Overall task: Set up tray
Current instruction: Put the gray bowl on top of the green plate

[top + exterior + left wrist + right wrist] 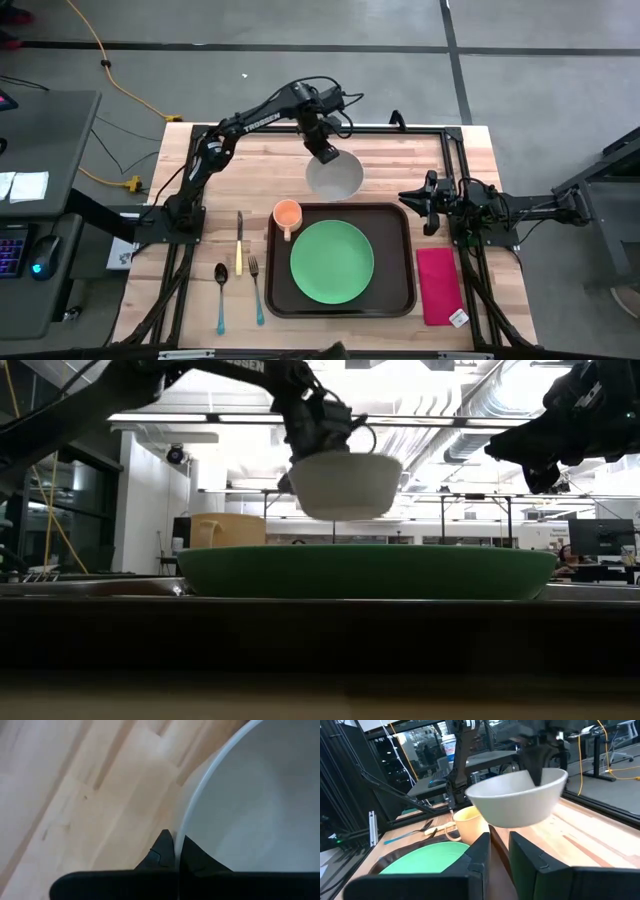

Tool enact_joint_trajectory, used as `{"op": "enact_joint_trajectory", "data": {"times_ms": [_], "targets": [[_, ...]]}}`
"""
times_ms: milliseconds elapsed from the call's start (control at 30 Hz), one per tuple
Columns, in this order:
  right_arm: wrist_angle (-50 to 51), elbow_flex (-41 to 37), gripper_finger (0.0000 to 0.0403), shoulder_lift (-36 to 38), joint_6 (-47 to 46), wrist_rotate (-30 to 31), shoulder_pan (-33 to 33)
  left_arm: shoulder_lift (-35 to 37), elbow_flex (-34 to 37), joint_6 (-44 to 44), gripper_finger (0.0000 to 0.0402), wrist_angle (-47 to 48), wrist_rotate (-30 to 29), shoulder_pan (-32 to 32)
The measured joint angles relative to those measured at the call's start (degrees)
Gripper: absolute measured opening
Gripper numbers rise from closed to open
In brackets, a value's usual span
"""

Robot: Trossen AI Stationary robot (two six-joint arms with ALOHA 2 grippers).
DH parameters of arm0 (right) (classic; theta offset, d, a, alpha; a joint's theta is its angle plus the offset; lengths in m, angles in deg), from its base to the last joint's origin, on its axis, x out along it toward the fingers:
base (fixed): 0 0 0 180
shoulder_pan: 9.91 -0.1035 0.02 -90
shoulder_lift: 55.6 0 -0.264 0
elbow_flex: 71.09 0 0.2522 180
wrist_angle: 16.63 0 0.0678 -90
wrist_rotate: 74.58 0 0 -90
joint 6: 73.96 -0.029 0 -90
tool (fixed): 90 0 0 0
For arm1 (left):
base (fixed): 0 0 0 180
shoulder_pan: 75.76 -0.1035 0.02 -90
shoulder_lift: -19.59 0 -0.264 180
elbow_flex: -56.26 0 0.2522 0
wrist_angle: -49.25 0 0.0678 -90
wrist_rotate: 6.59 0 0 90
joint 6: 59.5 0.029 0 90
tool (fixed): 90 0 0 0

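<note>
Wooden tabletop (pixel 200 300) carries the tray (pixel 402 296) near its front edge, green plate (pixel 332 262) and orange mug (pixel 287 214) already on it. I judge setup half done: left gripper (pixel 325 152) jaws pinch the white bowl (pixel 336 175) rim, aloft behind the tray. Cutlery and red napkin (pixel 438 285) remain outside. Right gripper (pixel 415 200) waits, jaws slightly parted, empty. Arm reads "TROSSEN".

a round green plate (pixel 332 262) lies flat, with an orange mug (pixel 287 214) just beside its far-left edge, handle pointing toward the near side. a white bowl (pixel 334 174) is up off the wooden worktop (pixel 400 160), beyond the mug and plate. on the worktop left of the plate lie a yellow-handled knife (pixel 239 245), a fork (pixel 256 290) with a light blue handle and a dark spoon (pixel 221 296) with a blue handle, roughly parallel. a red-pink napkin (pixel 438 285) lies on the wood well to the right.
</note>
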Motion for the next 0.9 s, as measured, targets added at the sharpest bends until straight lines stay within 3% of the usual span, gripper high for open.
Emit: {"op": "enact_joint_trajectory", "data": {"times_ms": [367, 900], "targets": [[0.0, 0.0, 0.0047, 0.0, -0.1, -1.5, 0.0, 4.5, 0.0, -1.5, 0.0018, 2.3, 0.1, 4.8], [0.0, 0.0, 0.0049, 0.0, 0.1, -3.3, 0.0, 5.4, 0.0, -3.4, 0.0018, 3.5, 1.4, 8.7]]}}
